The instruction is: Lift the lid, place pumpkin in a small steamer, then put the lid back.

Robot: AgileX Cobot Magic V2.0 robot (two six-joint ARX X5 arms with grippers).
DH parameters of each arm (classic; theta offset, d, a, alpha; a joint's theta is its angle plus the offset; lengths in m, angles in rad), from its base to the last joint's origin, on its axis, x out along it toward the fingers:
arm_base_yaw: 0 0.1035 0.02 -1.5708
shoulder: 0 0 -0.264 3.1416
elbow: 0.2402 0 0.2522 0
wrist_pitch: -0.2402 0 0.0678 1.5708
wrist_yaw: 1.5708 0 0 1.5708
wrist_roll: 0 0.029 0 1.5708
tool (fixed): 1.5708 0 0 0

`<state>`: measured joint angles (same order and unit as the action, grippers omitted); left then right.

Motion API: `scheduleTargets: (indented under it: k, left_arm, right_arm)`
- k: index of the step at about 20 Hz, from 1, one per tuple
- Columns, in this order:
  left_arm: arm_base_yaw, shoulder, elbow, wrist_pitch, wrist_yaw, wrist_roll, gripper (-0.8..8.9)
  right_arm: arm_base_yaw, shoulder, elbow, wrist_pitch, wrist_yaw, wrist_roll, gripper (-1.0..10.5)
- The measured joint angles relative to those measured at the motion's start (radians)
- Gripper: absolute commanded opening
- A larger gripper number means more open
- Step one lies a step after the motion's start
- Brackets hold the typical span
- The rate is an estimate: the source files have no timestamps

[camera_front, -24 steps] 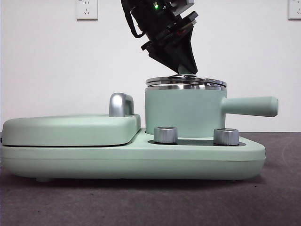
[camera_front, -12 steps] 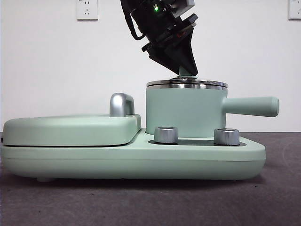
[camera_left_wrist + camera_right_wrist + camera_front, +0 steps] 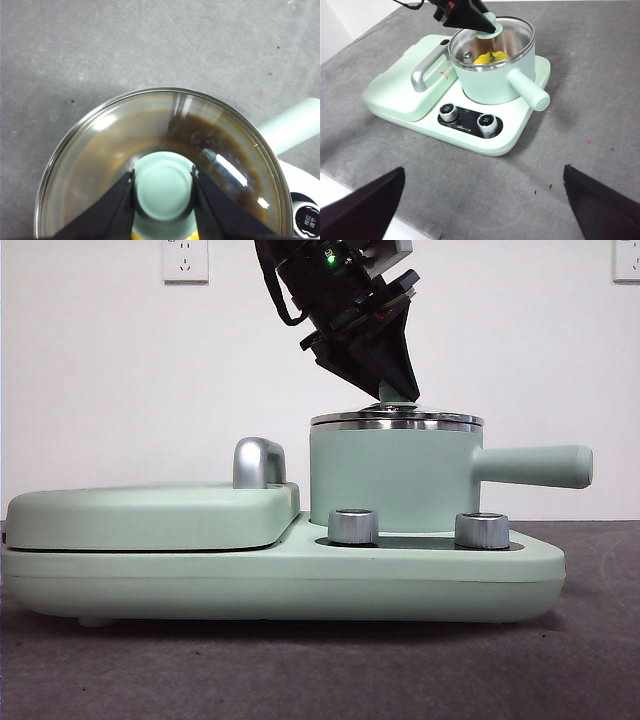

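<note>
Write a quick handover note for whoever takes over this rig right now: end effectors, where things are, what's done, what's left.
Left end effector: jaws on the lid's knob from both sides, lid seated level on the small steamer.
Right end effector: open, waiting above the table, away from the cooker.
Pumpkin: inside the steamer, visible through the glass.
Done: pumpkin in, lid back on.
Left: release the knob and withdraw the left arm.

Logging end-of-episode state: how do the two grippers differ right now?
The left gripper is at work, its fingers on either side of the lid knob atop the small steamer; the right gripper waits away from the appliance. The left touches the knob; the right's fingers stand wide open, holding nothing. Both have black fingers.
</note>
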<state>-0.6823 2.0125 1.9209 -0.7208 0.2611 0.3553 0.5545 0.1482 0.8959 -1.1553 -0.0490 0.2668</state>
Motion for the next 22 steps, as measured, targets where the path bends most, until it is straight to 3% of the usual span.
scheduleTargets:
  k: [4,7,16,22]
  left_arm:
    - [-0.001,-0.001,0.000,-0.008,0.002,-0.004,4.09]
    - [0.003,-0.021,0.000,-0.034,0.002,-0.017,5.00]
    - [0.108,-0.443,-0.008,-0.332,0.001,-0.134,5.08]
    - [0.129,-0.777,-0.245,-0.386,0.054,-0.184,5.00]
  right_arm:
    - [0.000,0.000,0.000,0.000,0.000,0.000,5.0]
    - [0.000,0.000,0.000,0.000,0.000,0.000,5.0]
    - [0.000,0.000,0.000,0.000,-0.001,0.000,5.0]
    - [0.000,0.000,0.000,0.023,-0.066,0.004,5.0]
